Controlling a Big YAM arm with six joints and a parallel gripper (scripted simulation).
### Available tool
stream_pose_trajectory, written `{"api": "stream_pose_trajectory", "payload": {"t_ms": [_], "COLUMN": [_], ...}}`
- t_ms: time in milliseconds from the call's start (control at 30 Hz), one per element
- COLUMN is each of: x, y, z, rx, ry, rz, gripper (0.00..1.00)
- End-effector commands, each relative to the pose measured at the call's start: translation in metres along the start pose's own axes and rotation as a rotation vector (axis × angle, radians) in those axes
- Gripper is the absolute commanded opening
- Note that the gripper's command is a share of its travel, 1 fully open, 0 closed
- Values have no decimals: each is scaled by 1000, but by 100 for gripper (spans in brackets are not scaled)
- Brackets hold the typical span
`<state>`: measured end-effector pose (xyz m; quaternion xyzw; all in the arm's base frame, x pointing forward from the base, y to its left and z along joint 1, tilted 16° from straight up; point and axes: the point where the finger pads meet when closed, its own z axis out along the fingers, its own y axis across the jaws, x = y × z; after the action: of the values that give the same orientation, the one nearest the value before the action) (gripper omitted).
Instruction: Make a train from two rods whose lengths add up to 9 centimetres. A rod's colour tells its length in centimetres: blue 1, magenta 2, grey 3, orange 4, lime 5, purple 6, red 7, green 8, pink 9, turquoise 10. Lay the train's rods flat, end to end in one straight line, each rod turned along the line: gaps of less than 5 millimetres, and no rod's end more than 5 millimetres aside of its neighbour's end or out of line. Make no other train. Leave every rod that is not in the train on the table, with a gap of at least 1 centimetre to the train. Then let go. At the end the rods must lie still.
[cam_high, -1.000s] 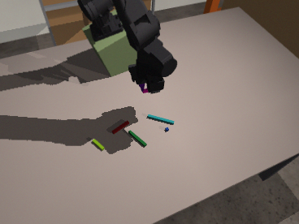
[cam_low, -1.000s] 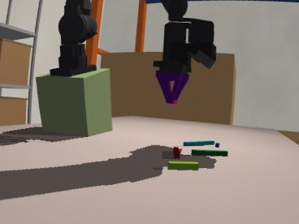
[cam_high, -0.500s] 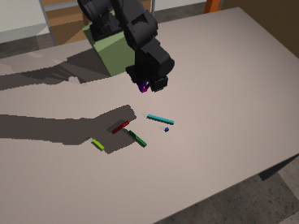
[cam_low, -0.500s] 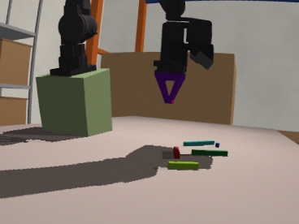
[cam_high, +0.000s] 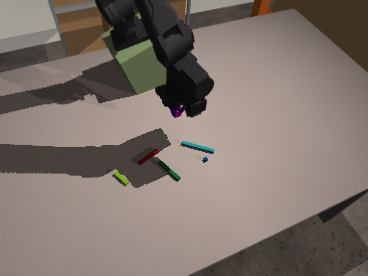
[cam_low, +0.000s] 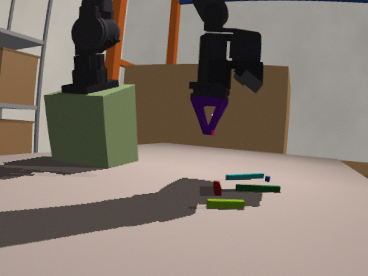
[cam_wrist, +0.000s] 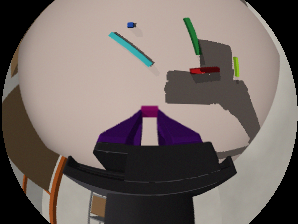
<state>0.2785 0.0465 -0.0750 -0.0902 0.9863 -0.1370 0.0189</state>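
Top view: red rod (cam_high: 148, 156) (cam_low: 217, 188) (cam_wrist: 205, 70) lies flat on the bench (cam_high: 260, 115) (cam_low: 125, 250) (cam_wrist: 75, 65), in the arm's shadow; use it as landmark. Hand (cam_high: 177, 112) (cam_low: 209, 133) (cam_wrist: 149, 113) is up in the air, beyond the red rod on the arm's side, well above the bench. Hand state: clenched on the magenta rod (cam_high: 177, 115) (cam_low: 212, 133) (cam_wrist: 149, 110), which sits between the tips of the purple fingers (cam_high: 174, 109) (cam_low: 200, 116), clear of the red rod. Green rod (cam_high: 169, 170) (cam_low: 258, 188) (cam_wrist: 192, 36): near the red rod, to its lower right in the top view, slanting another way, apart. Lime rod (cam_high: 121, 178) (cam_low: 225, 204) (cam_wrist: 236, 67): lower left of the red rod, apart. Turquoise rod (cam_high: 197, 147) (cam_low: 244, 176) (cam_wrist: 131, 49): right of the red rod, slightly higher up. Blue rod (cam_high: 205, 159) (cam_low: 267, 178) (cam_wrist: 131, 25): tiny, right of the red rod, past the green one. No two rods on the bench line up end to end; red rod has no neighbour joined.
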Motion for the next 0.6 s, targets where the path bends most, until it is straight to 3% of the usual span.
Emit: {"api": "stream_pose_trajectory", "payload": {"t_ms": [0, 100, 567], "x": [1, 1, 2], "y": [-4, -4, -5], "z": [13, 17, 71], "rx": [2, 2, 2], "ry": [-4, -4, -2], "rz": [-4, -4, -5], "gripper": [15, 15, 15]}}
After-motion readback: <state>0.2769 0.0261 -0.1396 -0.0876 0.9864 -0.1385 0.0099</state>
